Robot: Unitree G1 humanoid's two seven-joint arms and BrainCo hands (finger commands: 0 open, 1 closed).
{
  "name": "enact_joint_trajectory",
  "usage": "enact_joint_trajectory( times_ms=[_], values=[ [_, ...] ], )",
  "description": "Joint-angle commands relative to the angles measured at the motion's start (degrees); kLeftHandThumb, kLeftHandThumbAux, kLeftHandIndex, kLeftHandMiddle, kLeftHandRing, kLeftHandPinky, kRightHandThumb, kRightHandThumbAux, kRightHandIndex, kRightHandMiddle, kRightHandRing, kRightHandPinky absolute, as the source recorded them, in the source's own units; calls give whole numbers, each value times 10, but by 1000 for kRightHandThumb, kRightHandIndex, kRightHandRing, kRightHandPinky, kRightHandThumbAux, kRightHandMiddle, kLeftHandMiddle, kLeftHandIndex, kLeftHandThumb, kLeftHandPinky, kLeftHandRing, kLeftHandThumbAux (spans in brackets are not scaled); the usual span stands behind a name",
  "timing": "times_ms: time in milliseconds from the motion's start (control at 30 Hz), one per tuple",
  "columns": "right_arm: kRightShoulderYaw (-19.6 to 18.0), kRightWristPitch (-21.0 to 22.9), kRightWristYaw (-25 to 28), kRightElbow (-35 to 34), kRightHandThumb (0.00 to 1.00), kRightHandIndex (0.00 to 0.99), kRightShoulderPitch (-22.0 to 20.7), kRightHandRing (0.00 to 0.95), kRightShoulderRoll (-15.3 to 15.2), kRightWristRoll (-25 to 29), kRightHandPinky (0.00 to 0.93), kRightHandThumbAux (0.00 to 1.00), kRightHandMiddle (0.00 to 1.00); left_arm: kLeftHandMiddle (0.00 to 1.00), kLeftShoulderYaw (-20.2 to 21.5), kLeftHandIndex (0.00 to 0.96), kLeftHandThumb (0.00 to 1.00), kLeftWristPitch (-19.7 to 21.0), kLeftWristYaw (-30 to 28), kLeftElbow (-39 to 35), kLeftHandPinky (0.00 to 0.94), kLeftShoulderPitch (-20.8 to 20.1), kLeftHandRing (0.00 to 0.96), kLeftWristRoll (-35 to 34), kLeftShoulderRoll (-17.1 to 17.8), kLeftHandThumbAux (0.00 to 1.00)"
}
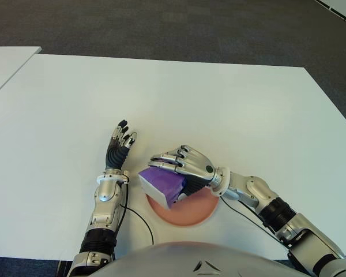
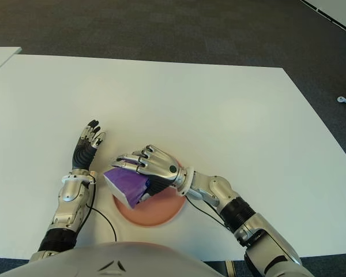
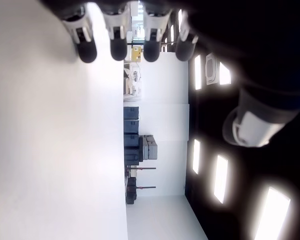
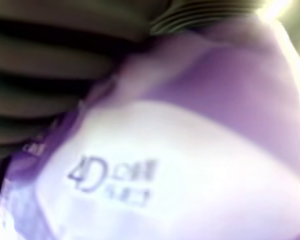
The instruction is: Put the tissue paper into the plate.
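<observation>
Right wrist view: tissue pack [image 4: 190, 165] pressed under right hand's fingers [image 4: 50, 55].

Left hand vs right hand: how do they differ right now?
The right hand is curled around the purple tissue pack, while the left hand holds nothing, its fingers straight. The right hand is over the pink plate; the left hand is over bare white table, left of the plate. Both are silver-and-black hands with several fingers.
</observation>
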Motion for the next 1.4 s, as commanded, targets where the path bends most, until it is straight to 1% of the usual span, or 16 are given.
enact_joint_trajectory(
  times_ms=[33,267,333,533,600,800,1033,1233,1400],
  values=[
    [-2,4,16,0,0,1,16,1,-10,-5,0,446,1,0,0,0,0,15,0,21,0,14,0,5,3,509],
    [-8,-1,9,-5,22,0,23,0,-17,-4,0,425,0,0,1,0,0,14,2,21,0,13,0,6,4,510],
    [-12,-1,-3,-6,34,0,26,0,-17,-6,0,416,0,0,1,0,0,16,0,19,0,14,0,5,3,509],
    [-20,8,-31,-6,56,0,32,0,-15,-17,0,385,0,0,3,0,0,17,-4,21,0,12,0,-1,4,510],
    [-23,12,-41,-6,62,0,34,0,-14,-20,0,360,0,0,4,0,0,16,-5,23,0,11,0,-2,4,514],
    [-30,24,-51,-11,78,0,42,0,-13,-21,0,313,0,0,5,0,0,16,-4,27,0,8,0,-4,5,517],
    [-44,35,-56,-19,103,0,51,0,-10,-12,0,289,0,0,7,0,0,21,0,29,0,7,0,0,6,520],
    [-52,31,-52,-14,121,0,52,0,-6,5,0,295,0,0,7,0,0,21,2,30,0,6,0,3,7,520],
    [-66,24,-40,-18,123,0,54,0,-4,40,0,306,0,0,8,0,0,22,4,31,0,4,0,6,8,519]
  ],
)
